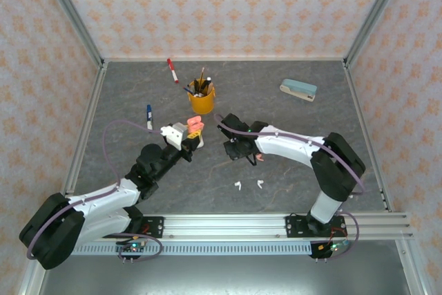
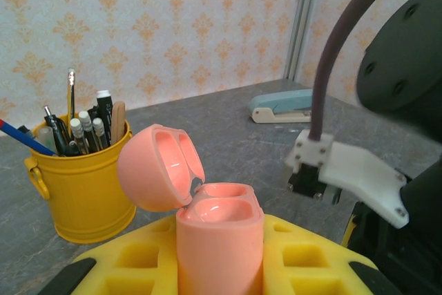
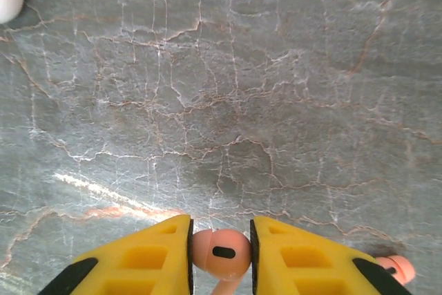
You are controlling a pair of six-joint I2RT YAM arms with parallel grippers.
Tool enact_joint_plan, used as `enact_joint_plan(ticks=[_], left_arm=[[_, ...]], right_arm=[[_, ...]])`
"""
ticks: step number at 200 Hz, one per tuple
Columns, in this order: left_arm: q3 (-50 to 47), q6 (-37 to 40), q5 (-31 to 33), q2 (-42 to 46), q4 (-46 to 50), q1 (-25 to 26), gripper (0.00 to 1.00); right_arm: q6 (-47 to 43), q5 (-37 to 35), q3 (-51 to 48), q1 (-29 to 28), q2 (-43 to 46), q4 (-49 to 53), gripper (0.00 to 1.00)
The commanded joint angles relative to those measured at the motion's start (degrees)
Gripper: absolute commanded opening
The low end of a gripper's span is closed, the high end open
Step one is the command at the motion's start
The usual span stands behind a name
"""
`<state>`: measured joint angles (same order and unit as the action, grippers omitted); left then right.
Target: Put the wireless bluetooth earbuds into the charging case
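A salmon-pink charging case (image 2: pixel 219 240) stands upright between the yellow fingers of my left gripper (image 2: pixel 221 260), which is shut on it. Its lid (image 2: pixel 155 167) is hinged back to the left and both wells look empty. From above, the case (image 1: pixel 195 126) is held just below the yellow cup. My right gripper (image 3: pixel 221 253) is shut on a pink earbud (image 3: pixel 221 252) low over the table, both pads touching its head. A second pink earbud (image 3: pixel 397 267) lies on the table just right of those fingers. Two white earbuds (image 1: pixel 237 186) (image 1: pixel 260 184) lie nearer the arm bases.
A yellow cup (image 1: pixel 202 98) of pens stands behind the case. A red marker (image 1: pixel 172 70) and a blue marker (image 1: pixel 149 117) lie to the left, a pale stapler (image 1: pixel 298 90) at the back right. The right arm (image 2: pixel 387 170) is close beside the case.
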<state>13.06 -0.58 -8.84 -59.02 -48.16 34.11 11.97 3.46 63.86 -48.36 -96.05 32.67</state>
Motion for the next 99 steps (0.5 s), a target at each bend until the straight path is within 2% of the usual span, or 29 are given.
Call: enact_joint_plan(ticks=[1,99], left_arm=[[1.8,-0.2,-1.8,-0.6,-0.5,-0.5,0.00],[3.6,2.1,-7.5,-4.8,-3.1,-0.4,0.00]], right_arm=[[-0.1,-3.8,1.6,-0.3,3.7,3.2,0.25],[-4.0,-8.2,14.9,-0.2,14.4,7.4,0.25]])
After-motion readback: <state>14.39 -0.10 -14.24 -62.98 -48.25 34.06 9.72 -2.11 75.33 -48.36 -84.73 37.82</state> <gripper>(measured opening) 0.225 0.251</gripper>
